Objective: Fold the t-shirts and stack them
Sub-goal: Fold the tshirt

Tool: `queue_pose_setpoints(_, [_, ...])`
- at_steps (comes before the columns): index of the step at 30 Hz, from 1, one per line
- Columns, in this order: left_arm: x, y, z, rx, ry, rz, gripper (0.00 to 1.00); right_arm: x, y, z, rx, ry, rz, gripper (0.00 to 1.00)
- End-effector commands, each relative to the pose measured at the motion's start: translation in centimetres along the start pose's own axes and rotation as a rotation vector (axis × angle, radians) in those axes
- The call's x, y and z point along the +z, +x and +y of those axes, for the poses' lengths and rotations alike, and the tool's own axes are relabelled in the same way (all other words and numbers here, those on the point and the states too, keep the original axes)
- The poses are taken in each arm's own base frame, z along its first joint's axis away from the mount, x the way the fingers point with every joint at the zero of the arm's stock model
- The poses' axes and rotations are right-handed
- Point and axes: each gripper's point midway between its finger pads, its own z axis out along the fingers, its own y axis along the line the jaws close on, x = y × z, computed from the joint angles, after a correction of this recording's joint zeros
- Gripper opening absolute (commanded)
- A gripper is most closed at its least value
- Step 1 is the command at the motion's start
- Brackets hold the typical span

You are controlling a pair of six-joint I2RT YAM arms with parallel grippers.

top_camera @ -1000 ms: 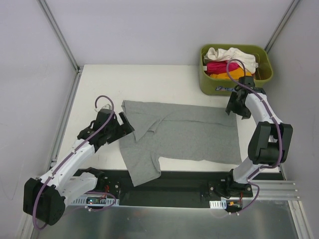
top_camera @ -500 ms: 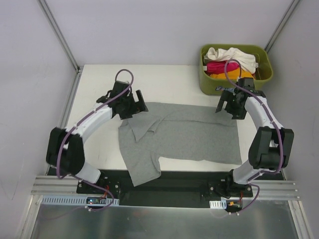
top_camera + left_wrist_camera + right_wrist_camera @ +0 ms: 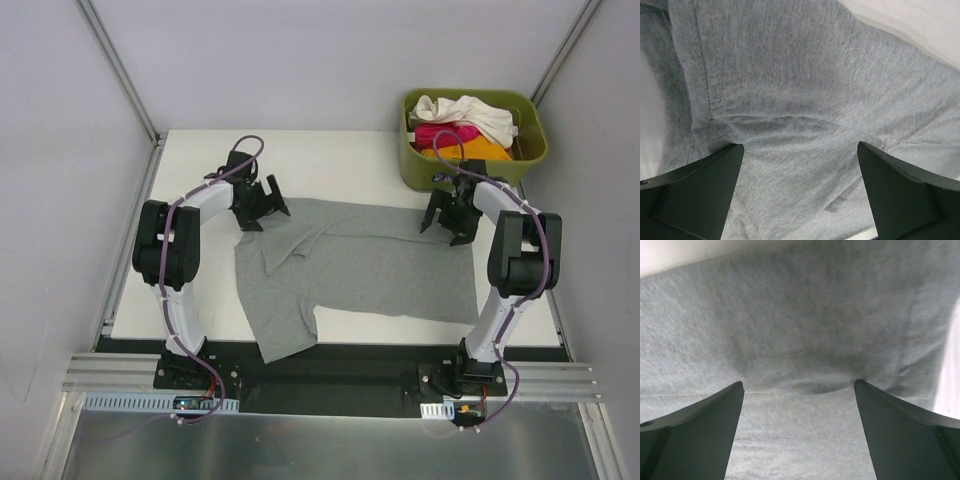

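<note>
A mid-grey t-shirt (image 3: 360, 270) lies spread on the white table, its sleeve end to the left and one part hanging toward the front edge. My left gripper (image 3: 262, 207) is open over the shirt's far left corner, fingers wide above the grey cloth (image 3: 800, 115). My right gripper (image 3: 447, 218) is open over the far right corner, fingertips down on the cloth (image 3: 800, 340). Cream-white (image 3: 465, 112), magenta-pink (image 3: 440, 134) and orange (image 3: 470, 150) t-shirts lie in the bin.
The olive-green bin (image 3: 530, 150) stands at the table's far right corner, just behind my right gripper. The white table (image 3: 330, 160) has bare surface behind the shirt and along its left side. Frame rails run up both back corners.
My left arm swung from the near left up to the shirt's far left corner. My right gripper moved a little left and down onto the far right corner. The shirt's left edge shifted slightly.
</note>
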Motion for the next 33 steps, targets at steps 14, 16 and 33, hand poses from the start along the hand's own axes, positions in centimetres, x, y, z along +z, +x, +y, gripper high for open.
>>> queue_pose_setpoints(14, [-7.5, 2.2, -4.0, 0.316, -0.066, -0.221, 0.99, -7.9, 2.0, -0.9, 0.007, 0.081, -0.184, 0.97])
queue_pose_setpoints(16, [-7.3, 4.5, -4.6, 0.36, -0.056, -0.185, 0.99, -9.1, 3.0, -1.5, 0.029, 0.094, -0.218, 0.97])
queue_pose_setpoints(33, [-0.4, 10.0, -4.0, 0.52, -0.207, 0.024, 0.37, -11.8, 7.4, -4.3, 0.038, 0.148, -0.255, 0.97])
